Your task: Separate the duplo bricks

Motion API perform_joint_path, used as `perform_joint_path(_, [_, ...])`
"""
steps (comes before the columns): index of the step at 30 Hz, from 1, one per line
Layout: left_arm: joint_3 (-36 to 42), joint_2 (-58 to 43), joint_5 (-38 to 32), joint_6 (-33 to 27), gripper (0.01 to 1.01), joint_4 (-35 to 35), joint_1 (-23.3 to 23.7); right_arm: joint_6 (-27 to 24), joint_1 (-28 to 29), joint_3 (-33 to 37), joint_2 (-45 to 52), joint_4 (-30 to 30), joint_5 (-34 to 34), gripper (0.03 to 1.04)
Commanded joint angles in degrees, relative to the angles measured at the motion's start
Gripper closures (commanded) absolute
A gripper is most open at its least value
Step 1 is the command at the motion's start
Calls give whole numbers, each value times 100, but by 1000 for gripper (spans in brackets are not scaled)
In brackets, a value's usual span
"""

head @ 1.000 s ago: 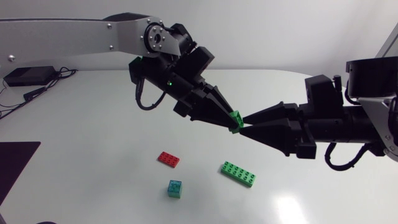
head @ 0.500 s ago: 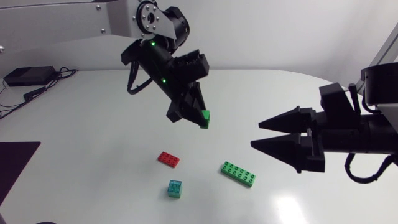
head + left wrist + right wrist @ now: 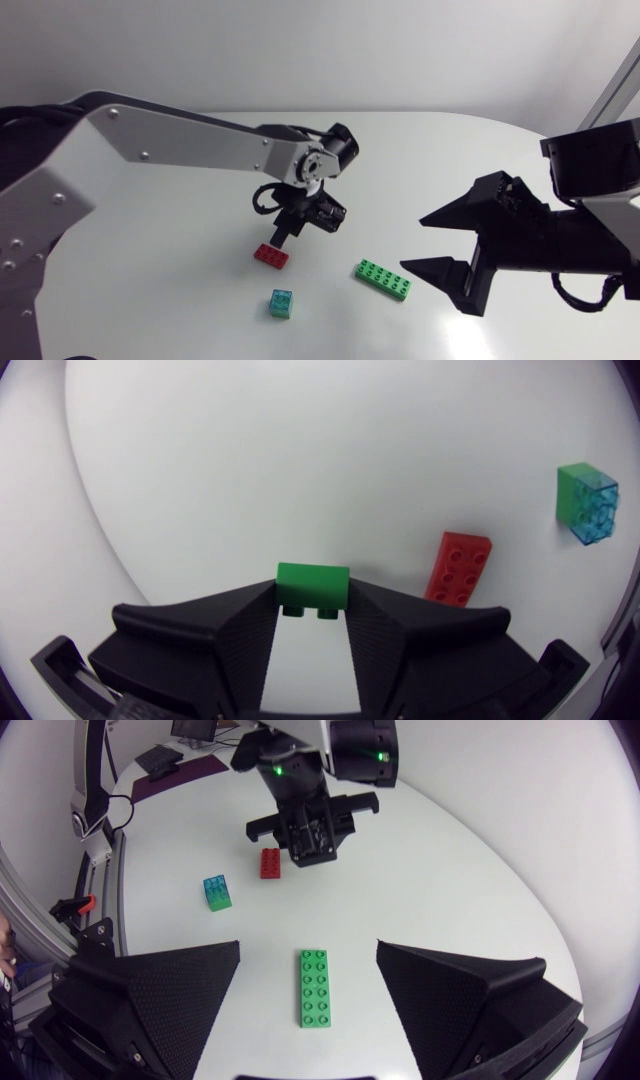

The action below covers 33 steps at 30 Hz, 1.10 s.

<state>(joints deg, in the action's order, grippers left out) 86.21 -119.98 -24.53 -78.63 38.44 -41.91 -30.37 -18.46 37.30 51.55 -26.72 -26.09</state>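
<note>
My left gripper (image 3: 312,602) is shut on a small green brick (image 3: 312,582), low over the table. A red brick (image 3: 460,568) lies just beside it, and a translucent blue-green brick (image 3: 588,505) farther off. In the head view the left gripper (image 3: 287,232) points down just behind the red brick (image 3: 272,255), and its wrist hides the held brick. My right gripper (image 3: 415,241) stands open at the right with nothing between its fingers, close to the long green brick (image 3: 383,279). That long green brick (image 3: 315,987) lies ahead of the right gripper (image 3: 308,948).
The translucent brick (image 3: 282,303) sits near the front of the white table (image 3: 160,300). In the right wrist view a dark mat (image 3: 165,777) and a black device (image 3: 158,758) lie at the table's far side, behind the left arm (image 3: 310,790).
The two grippers were together on the small green brick. My right gripper opened and drew back to the right. My left gripper carried the brick down beside the red brick.
</note>
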Motion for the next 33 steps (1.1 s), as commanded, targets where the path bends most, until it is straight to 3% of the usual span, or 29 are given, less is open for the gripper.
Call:
perform_joint_path(1, [-237,-236,-385,-601,726,-231,-107,-171,-44,-179,-92,-61,60,80])
perform_joint_path(13, [-166,-588,-1379,-1357,726,-671,-142,-364,18,-496,-479,-176,-19,80])
perform_joint_path(24, [-325,-702,-1440,-1365,720,-556,-124,-391,18,-610,-708,-237,-81,80])
perform_joint_path(28, [-333,-728,-1440,-1339,493,-565,-133,-391,18,-601,-743,-272,-90,80])
perform_joint_path(33, [-386,-772,-1440,-1304,287,-644,-133,-391,18,-566,-796,-334,-90,80])
